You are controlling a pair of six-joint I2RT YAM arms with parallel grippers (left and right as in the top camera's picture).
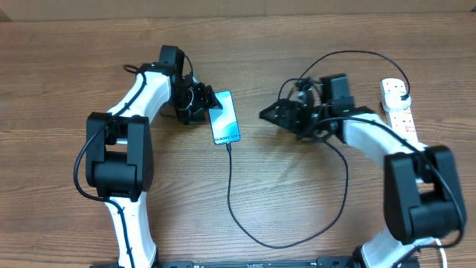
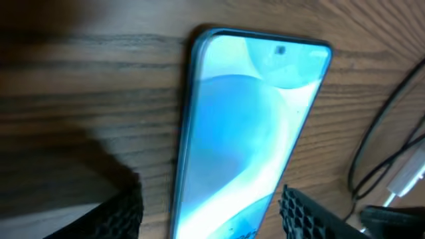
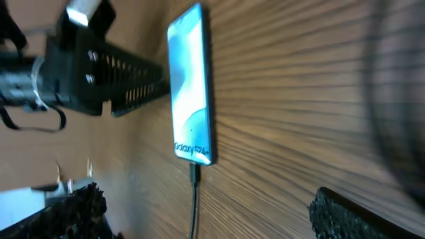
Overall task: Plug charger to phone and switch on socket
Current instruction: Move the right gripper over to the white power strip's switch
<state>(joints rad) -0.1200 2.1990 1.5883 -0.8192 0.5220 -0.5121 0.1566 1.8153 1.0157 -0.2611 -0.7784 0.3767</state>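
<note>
Your left gripper (image 2: 206, 209) sits part open at the phone's left edge, your right gripper (image 3: 212, 209) is wide and empty just right of it, the charger (image 1: 230, 193) tip's already in the phone, so I'd say only the socket (image 1: 399, 112) switch, far right, is left.

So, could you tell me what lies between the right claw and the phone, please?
Only bare table; the overhead view shows nothing between the right claw and the phone, whose cable drops away from its lower end.
</note>
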